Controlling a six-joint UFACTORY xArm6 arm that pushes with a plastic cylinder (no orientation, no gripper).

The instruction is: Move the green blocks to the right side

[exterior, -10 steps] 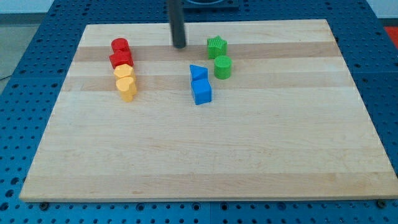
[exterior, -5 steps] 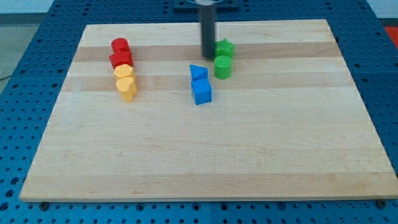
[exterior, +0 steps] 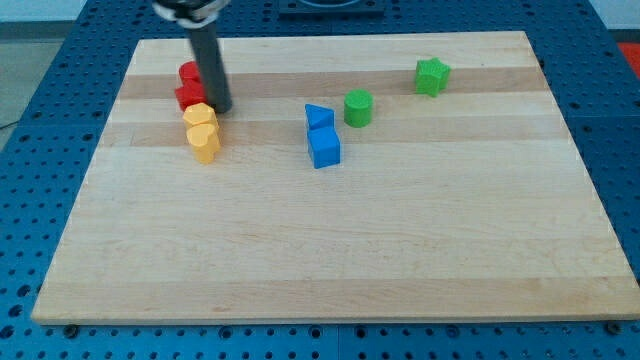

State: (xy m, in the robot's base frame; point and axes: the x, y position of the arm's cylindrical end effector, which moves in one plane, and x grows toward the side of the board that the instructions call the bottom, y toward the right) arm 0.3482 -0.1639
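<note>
A green star block (exterior: 432,76) lies near the view's upper right. A green cylinder (exterior: 358,107) stands left of it, near the board's middle top. My tip (exterior: 221,108) is far to their left, right beside the red blocks (exterior: 192,85) and just above the yellow blocks (exterior: 202,130). I cannot tell if it touches them.
A blue triangle (exterior: 318,117) and a blue cube (exterior: 325,147) sit together left of and below the green cylinder. The wooden board (exterior: 320,250) lies on a blue perforated table. The rod rises from my tip toward the view's top left.
The green star has slid to the right, away from the green cylinder. My tip has swung from beside the star far left to the red and yellow blocks.
</note>
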